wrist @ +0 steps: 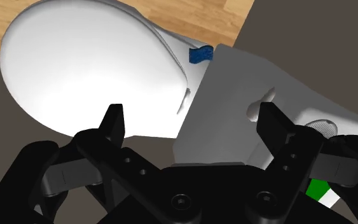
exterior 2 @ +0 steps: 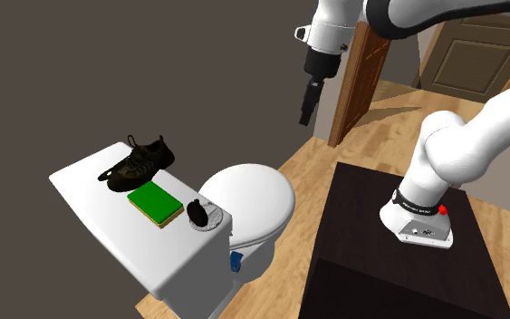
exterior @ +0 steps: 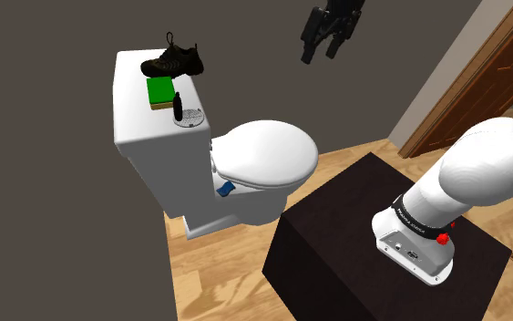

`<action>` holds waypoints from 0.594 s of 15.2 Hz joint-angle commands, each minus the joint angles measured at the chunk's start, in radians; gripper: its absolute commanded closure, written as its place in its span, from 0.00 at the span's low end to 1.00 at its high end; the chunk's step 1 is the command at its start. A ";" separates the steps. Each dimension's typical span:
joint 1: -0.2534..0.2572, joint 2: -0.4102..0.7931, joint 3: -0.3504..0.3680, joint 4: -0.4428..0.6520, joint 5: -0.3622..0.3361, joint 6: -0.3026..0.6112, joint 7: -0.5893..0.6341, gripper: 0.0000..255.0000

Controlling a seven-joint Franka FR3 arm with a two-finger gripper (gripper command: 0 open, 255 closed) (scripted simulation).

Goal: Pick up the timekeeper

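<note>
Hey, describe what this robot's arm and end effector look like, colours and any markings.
The arm is glossy white with rounded, bulky links and dark joints. A black band with small white lettering rings it near the base, and a red button sits on the white flange below. The end effector is all black, with two blocky fingers.

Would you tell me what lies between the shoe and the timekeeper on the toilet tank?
A green block lies between the shoe and the timekeeper, slightly to one side, as the shoulder view shows.
</note>
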 commanded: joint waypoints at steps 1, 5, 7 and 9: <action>0.002 0.058 0.047 0.034 0.019 0.029 0.072 0.00; -0.002 0.175 0.131 0.097 0.036 0.092 0.201 0.00; -0.006 0.239 0.172 0.137 0.035 0.121 0.268 0.00; -0.012 0.308 0.211 0.182 0.025 0.148 0.337 0.00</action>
